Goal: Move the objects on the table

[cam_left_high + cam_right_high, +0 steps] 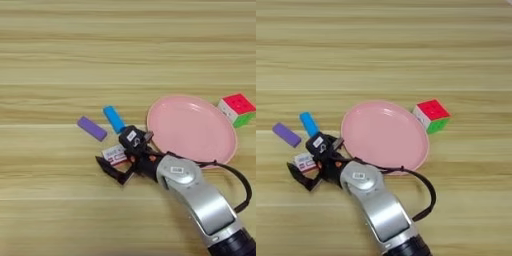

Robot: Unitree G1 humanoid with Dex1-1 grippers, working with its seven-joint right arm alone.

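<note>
The right gripper point(118, 157) straddled the white eraser point(114, 154), fingers spread. The pink plate point(192, 130) lay bare; nothing looked moved yet.

Open table point(60, 45) up top & left; blue bar point(114, 119), purple bar point(92, 128), pink plate point(191, 128) crowd gripper point(118, 156).

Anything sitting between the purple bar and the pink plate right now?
Yes: the blue bar lies between the purple bar and the pink plate, nearer the purple one. The right gripper and the white eraser are in that space too; both eye views show it.
</note>
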